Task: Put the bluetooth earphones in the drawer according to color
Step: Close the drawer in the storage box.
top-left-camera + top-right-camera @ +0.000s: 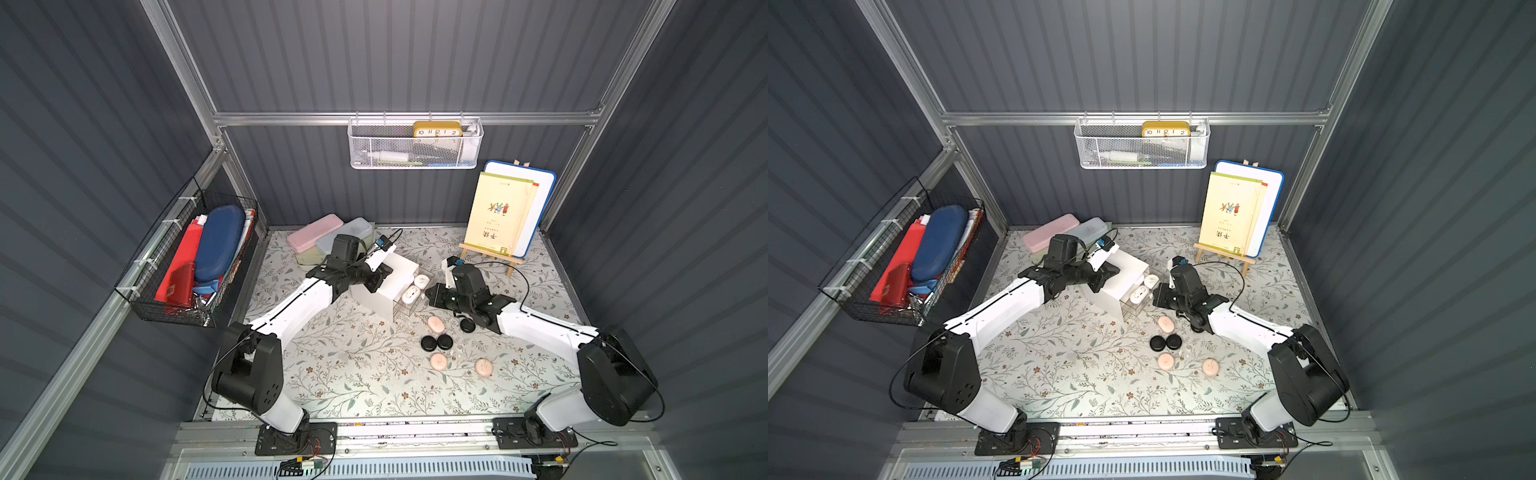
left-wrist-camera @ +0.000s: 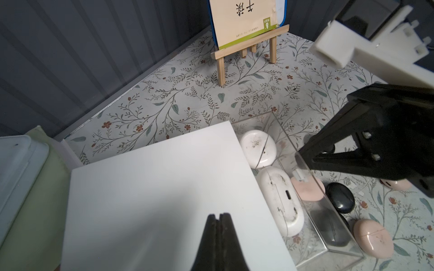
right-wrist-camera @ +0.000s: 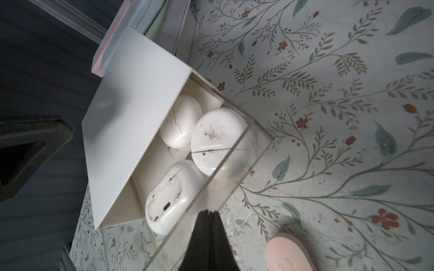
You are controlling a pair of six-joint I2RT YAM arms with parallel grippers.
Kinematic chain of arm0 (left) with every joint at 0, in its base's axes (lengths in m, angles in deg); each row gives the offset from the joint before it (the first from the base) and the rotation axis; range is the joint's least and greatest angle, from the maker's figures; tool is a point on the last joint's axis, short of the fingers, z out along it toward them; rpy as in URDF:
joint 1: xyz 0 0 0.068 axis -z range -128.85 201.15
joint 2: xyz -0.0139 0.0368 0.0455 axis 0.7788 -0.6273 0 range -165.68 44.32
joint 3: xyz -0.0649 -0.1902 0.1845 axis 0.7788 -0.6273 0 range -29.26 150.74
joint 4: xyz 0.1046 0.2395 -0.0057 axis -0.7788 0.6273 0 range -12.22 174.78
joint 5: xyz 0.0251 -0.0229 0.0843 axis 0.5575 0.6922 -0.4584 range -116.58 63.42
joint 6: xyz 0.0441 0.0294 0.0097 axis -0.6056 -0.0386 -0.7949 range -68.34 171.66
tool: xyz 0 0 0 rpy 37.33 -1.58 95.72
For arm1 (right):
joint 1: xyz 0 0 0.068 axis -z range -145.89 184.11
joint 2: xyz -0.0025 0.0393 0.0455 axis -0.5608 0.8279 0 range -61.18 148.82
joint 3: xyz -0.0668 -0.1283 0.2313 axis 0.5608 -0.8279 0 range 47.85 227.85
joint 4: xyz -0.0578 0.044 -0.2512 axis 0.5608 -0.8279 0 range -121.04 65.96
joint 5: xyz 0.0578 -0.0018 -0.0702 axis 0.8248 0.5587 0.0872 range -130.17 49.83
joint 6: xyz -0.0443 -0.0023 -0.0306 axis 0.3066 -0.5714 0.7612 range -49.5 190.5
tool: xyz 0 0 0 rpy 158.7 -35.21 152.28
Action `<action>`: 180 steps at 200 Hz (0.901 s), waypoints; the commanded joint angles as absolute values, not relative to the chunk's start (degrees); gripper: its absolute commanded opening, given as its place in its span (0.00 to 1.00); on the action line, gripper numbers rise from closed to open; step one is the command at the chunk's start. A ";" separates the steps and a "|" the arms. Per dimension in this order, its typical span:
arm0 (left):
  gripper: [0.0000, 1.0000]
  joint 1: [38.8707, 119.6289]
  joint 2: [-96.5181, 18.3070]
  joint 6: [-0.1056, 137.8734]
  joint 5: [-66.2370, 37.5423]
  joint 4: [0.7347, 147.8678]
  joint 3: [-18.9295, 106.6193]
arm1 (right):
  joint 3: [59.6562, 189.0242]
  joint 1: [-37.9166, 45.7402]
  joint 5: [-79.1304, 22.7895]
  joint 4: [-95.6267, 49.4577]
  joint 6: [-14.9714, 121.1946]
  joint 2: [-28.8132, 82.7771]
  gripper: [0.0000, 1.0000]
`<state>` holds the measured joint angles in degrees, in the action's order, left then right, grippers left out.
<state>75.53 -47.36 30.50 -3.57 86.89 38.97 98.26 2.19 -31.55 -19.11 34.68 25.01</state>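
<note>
The white cabinet stands mid-table with its top clear drawer pulled out. Three white earphones lie inside it. My left gripper is shut and empty, its tips over the cabinet's white top. My right gripper is also shut and empty, its tips at the drawer's clear front wall. On the table in front lie three pink earphones and three black ones.
A pale green box with a pink pencil case and a grey-blue one on it sits behind the cabinet. A wooden easel with a booklet stands at the back right. A wire basket hangs on the left wall, a mesh one on the back wall.
</note>
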 commanded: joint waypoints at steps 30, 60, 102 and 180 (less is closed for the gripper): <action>0.00 75.84 -48.89 32.45 -7.55 90.31 40.64 | 101.17 2.17 -28.10 -15.91 32.96 28.32 0.00; 0.00 76.11 -47.74 32.00 -8.21 89.87 39.56 | 102.11 2.16 -27.46 -14.96 32.53 29.60 0.00; 0.00 76.11 -49.05 32.01 -9.31 90.43 40.02 | 104.13 2.27 -26.63 -13.28 31.75 32.23 0.00; 0.00 76.11 -49.54 31.72 -9.77 90.70 39.80 | 106.14 2.95 -22.29 -8.71 28.51 36.42 0.00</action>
<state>75.93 -48.97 31.39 -9.93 89.49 39.51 104.67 2.67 -24.22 -11.39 30.14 35.17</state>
